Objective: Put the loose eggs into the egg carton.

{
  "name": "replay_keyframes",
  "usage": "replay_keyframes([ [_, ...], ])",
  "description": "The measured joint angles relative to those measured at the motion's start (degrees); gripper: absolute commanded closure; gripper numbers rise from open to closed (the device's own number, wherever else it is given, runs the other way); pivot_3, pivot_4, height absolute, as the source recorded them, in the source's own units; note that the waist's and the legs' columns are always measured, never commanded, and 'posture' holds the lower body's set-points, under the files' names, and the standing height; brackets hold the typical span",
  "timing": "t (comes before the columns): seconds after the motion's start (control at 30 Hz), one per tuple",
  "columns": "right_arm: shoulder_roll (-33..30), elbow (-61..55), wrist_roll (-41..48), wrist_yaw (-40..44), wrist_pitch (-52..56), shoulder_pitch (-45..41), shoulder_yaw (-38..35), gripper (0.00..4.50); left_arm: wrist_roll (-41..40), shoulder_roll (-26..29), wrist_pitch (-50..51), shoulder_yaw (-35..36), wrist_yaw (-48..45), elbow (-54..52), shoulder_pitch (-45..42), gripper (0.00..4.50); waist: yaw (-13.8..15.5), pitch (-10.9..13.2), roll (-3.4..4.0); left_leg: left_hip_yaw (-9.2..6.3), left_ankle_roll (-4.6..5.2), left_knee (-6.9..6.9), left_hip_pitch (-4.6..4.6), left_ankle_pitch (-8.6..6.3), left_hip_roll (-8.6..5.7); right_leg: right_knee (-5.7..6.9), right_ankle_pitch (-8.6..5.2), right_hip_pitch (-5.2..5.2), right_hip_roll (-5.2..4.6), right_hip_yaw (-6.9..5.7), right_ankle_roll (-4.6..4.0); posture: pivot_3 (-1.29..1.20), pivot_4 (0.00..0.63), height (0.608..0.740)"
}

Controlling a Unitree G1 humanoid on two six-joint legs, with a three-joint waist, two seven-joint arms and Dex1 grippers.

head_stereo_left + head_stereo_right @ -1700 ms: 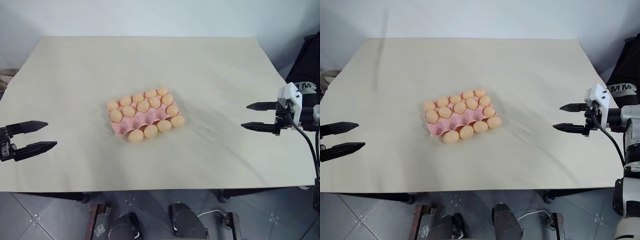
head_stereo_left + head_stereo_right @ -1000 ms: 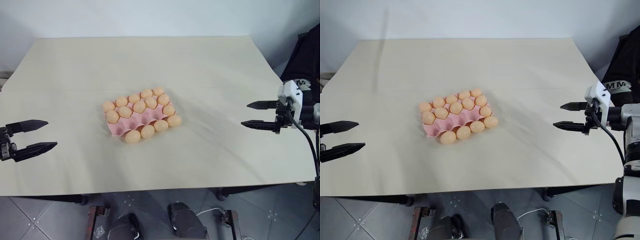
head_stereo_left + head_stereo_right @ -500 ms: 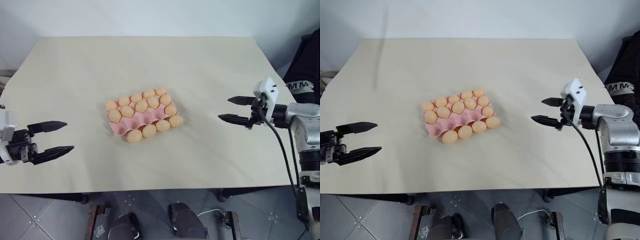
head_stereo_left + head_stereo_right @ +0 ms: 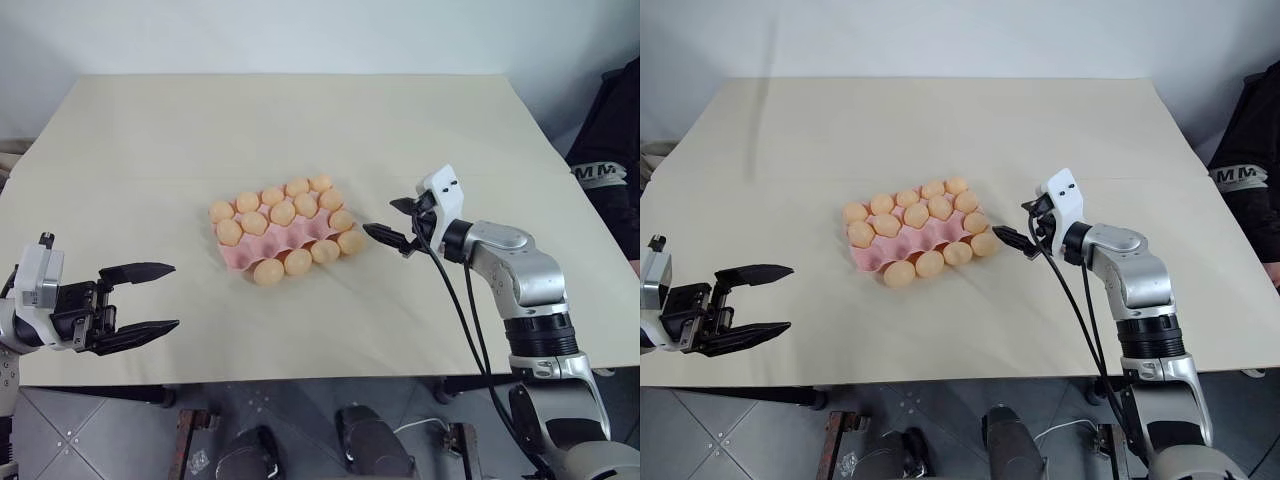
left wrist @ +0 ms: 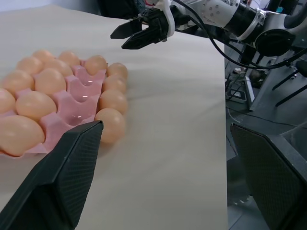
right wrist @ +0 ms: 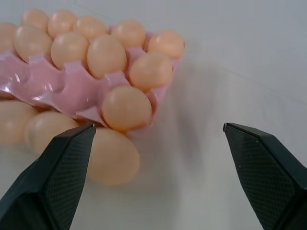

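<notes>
The pink egg carton [image 4: 262, 250] lies in the middle of the table, with eggs [image 4: 283, 212] in its back two rows. Several loose eggs [image 4: 298, 262] lie on the table in a line against its near side. In the right wrist view the nearest loose egg [image 6: 112, 155] sits just off the left finger [image 6: 57, 172]. My right gripper [image 4: 382, 218] is open, a short way to the right of the carton's right end and pointing at it. My left gripper [image 4: 174, 296] is open near the table's front left edge, a short way from the carton's left end.
The beige table [image 4: 300, 120] spreads wide behind and to both sides of the carton. Its front edge [image 4: 300, 378] runs close below the left gripper. A black object with white lettering [image 4: 605, 165] stands past the right edge.
My right gripper has swept left from the table's right side to just beside the carton. My left gripper has moved right, further in over the table. Both have stayed open.
</notes>
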Motion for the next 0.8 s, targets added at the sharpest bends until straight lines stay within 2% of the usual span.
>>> replay_keyframes([
  [0.17, 2.20, -2.18, 0.02, -0.52, 0.07, 3.08, 2.87, 0.03, 0.03, -0.32, -0.18, -0.07, 1.38, 0.00, -0.50, 0.00, -0.07, -0.04, -0.07, 0.01, -0.02, -0.06, -0.01, -0.01, 0.00, -0.09, 0.00, 0.00, 0.02, -0.02, 0.00, 0.00, 0.150, 0.740],
  [0.4, 5.68, 4.54, -2.99, -3.30, -5.09, 2.04, 4.56, 0.03, 0.03, -1.14, -0.29, -1.33, 2.56, -0.14, -2.14, 0.00, -0.35, -0.04, -0.07, 0.02, -0.01, -0.02, 0.00, 0.02, 0.01, -0.05, 0.00, 0.01, 0.03, -0.01, 0.00, 0.00, 0.150, 0.740],
  [0.8, 7.82, 10.95, -5.98, -4.38, -8.93, 0.71, 6.32, 0.03, -0.10, -1.13, -0.06, -1.34, 3.81, -1.07, -1.86, 0.00, -0.35, -0.04, -0.07, 0.00, -0.03, -0.08, -0.01, 0.02, 0.01, -0.08, 0.00, 0.01, 0.04, -0.02, 0.00, 0.00, 0.150, 0.740],
])
